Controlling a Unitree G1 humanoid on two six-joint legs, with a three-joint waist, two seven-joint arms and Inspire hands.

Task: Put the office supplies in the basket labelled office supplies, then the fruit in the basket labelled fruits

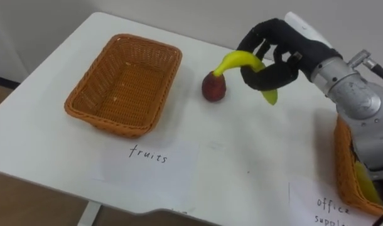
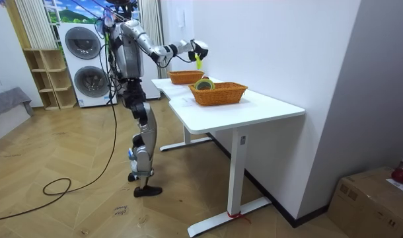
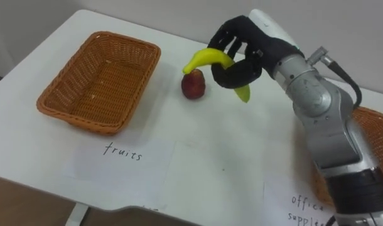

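Curved yellow banana (image 1: 242,61) — green tip, in right hand (image 1: 276,53), above table (image 1: 242,157)

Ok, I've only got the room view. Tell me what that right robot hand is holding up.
Observer: A banana, with the right robot hand curled round its middle.
Operator: Report what's inside the far basket.
Observer: Nothing; it sits on the robot's left and is empty.
Operator: Name any fruit left on the table.
Observer: One dark red fruit stands there, just below the banana's tip.
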